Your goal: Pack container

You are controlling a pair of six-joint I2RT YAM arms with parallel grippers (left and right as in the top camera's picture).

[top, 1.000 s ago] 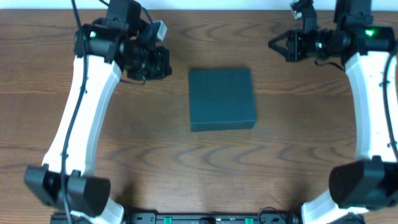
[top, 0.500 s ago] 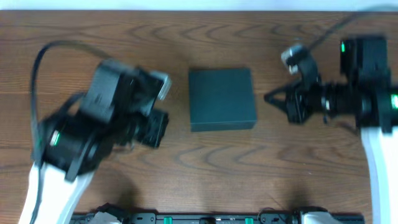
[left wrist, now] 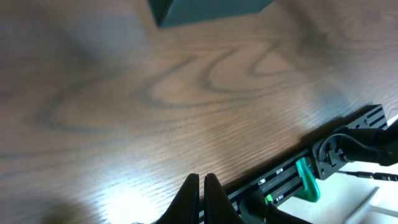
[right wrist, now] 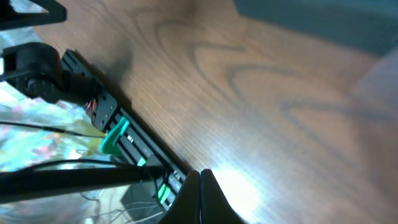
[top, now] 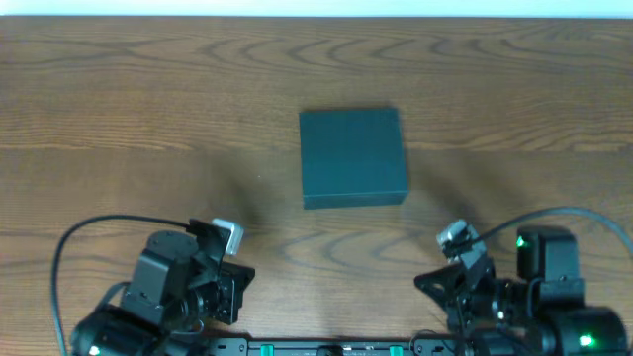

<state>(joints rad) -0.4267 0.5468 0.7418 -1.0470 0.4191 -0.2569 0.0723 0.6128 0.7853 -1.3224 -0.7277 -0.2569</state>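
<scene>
At the near edge of the overhead view, a black mounting rail [top: 326, 346] ran along 6 o'clock. Just beyond it sat both arms, folded low: the left hand [left wrist: 202, 182] at about 7 o'clock and the right hand [right wrist: 200, 179] at about 5 o'clock. Each wrist camera showed its two fingers pressed together with nothing between them, above bare wood. A second earlier both arms had been stretched to the far side, flanking the box at 10 and 2 o'clock; half a second earlier they were sweeping back, blurred. Farther out, a little past centre toward 12 o'clock, the container [top: 353, 156] lay flat on the tabletop [top: 148, 99] with its lid down, in the same spot as before and well apart from both hands. No loose items showed around it. The pull-back with empty hands suggested the packing was finished and the arms were returning to rest
</scene>
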